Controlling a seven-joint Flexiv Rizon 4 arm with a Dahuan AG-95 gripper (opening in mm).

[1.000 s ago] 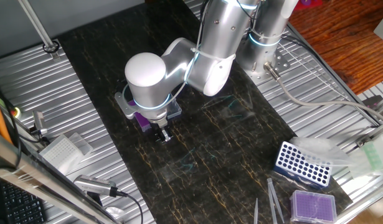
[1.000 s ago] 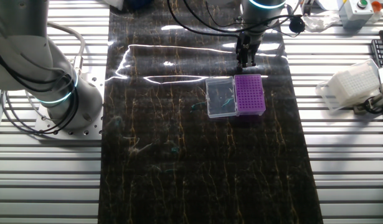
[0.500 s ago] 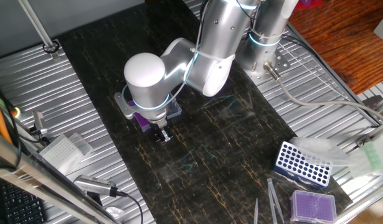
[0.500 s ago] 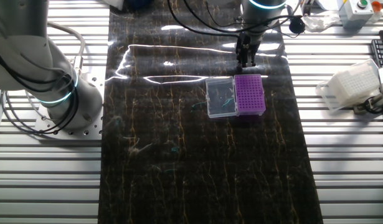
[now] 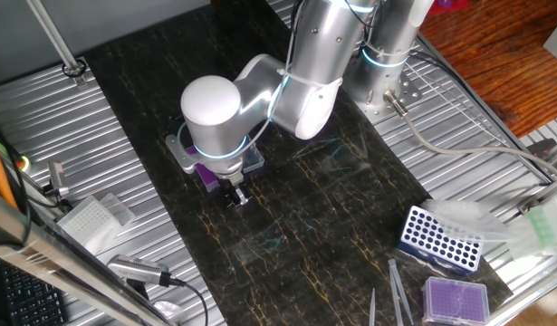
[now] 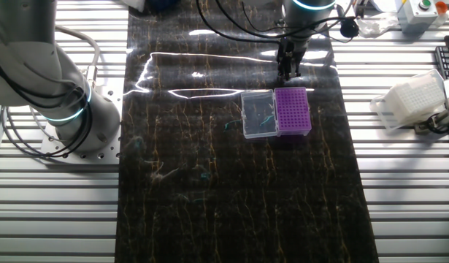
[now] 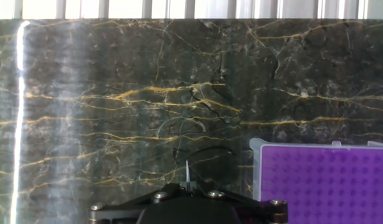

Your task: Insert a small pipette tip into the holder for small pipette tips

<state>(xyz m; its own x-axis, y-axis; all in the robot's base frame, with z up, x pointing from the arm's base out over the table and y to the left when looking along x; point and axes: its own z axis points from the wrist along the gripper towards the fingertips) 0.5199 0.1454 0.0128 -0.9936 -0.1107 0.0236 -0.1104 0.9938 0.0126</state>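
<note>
Nothing shifted across the last second: same pose throughout, so likely a pause to line up before the drop. Left in the hand view, bare dark marble mat (image 7: pixel 116 112). Centre, gripper (image 7: pixel 189 184) closed on the small pipette tip (image 7: pixel 187 172), pointing out between the fingers. Right, purple holder (image 7: pixel 322 183) just beside, not under the tip. From the other fixed view, arm upright behind the holder (image 6: pixel 293 112), clear lid (image 6: pixel 258 115) alongside.
</note>
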